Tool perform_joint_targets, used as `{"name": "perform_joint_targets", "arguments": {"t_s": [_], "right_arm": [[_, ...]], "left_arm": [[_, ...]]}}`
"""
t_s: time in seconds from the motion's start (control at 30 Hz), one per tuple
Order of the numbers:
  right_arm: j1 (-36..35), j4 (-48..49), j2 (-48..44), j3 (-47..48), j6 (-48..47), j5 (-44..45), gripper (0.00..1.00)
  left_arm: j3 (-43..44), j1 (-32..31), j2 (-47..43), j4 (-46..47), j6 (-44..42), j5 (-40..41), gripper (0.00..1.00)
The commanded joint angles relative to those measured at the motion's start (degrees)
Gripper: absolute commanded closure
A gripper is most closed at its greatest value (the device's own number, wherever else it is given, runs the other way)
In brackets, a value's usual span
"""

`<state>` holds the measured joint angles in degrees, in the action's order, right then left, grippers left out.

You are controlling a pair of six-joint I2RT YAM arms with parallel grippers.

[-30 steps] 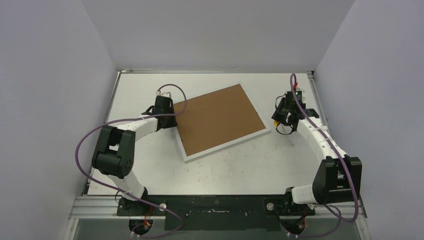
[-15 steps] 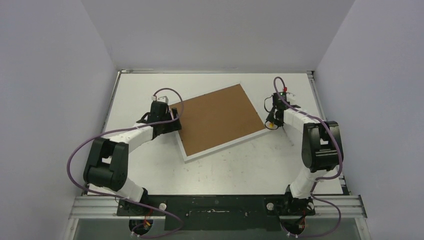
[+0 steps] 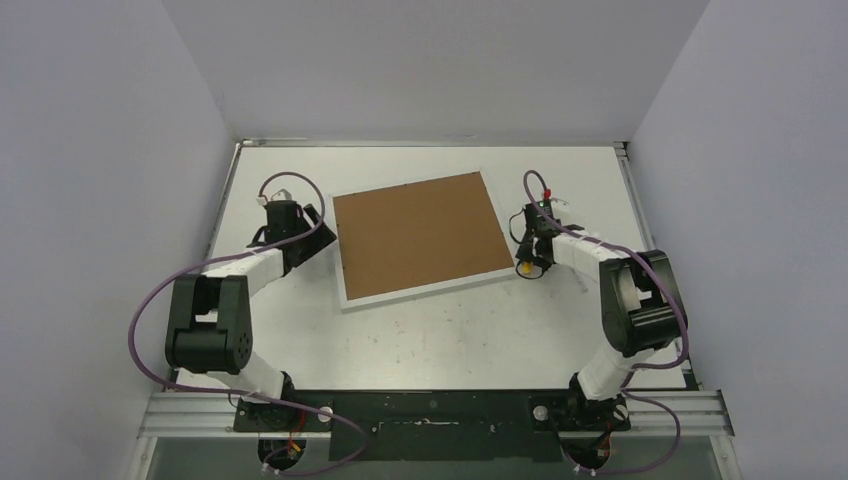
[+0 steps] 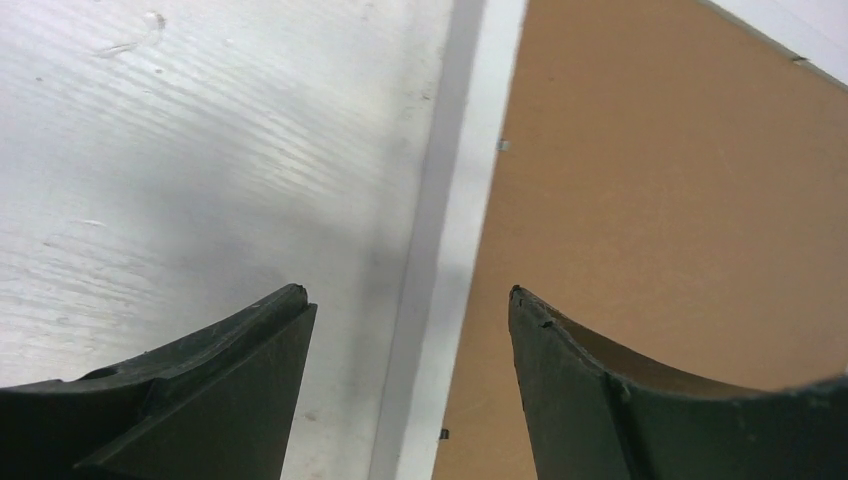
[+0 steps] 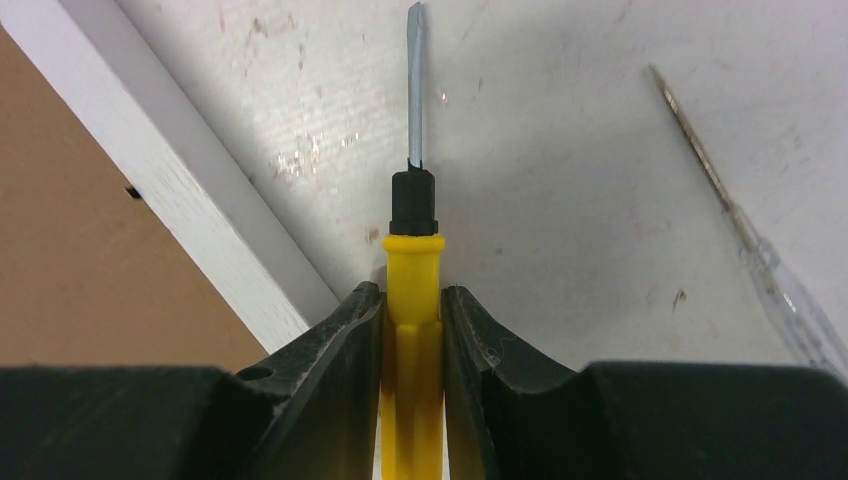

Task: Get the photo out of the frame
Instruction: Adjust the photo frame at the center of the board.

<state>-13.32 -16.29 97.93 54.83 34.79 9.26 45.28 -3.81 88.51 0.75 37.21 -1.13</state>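
While the frame [image 3: 420, 240] lies brown back up mid-desk [image 3: 450, 330], we see the left pincer [image 4: 408, 292] open astride its left border and the right pincer [image 5: 412, 290] clamped on a yellow screwdriver [image 5: 411, 265] just beside the frame's right edge.

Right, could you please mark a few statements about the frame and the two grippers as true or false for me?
1. The frame lies with its brown back facing up. True.
2. The left gripper is clamped on the frame's border. False: its jaws stand open, gripping nothing.
3. The right gripper is shut on a yellow-handled screwdriver. True.
4. The screwdriver's blade rests over the brown back. False: it points over bare table, beside the white border.
5. The photo lies out beside the frame. False: no photo is in view.
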Motion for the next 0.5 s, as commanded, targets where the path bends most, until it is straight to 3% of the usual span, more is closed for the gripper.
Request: {"name": "perform_joint_targets", "arguments": {"t_s": [0.0,0.2,0.47], "right_arm": [[-1.7,0.7,-5.4,-3.9,1.3,-3.4,0.95],[-1.4,0.1,-7.7,-3.4,0.4,-2.1,0.95],[4.3,-1.2,1.5,8.7,-0.8,-2.4,0.95]], "left_arm": [[4.0,3.1,4.1,3.5,2.3,0.7,0.31],[9.1,5.4,9.2,3.9,2.4,-2.7,0.32],[10.9,6.3,11.0,6.8,4.1,-6.7,0.3]]}}
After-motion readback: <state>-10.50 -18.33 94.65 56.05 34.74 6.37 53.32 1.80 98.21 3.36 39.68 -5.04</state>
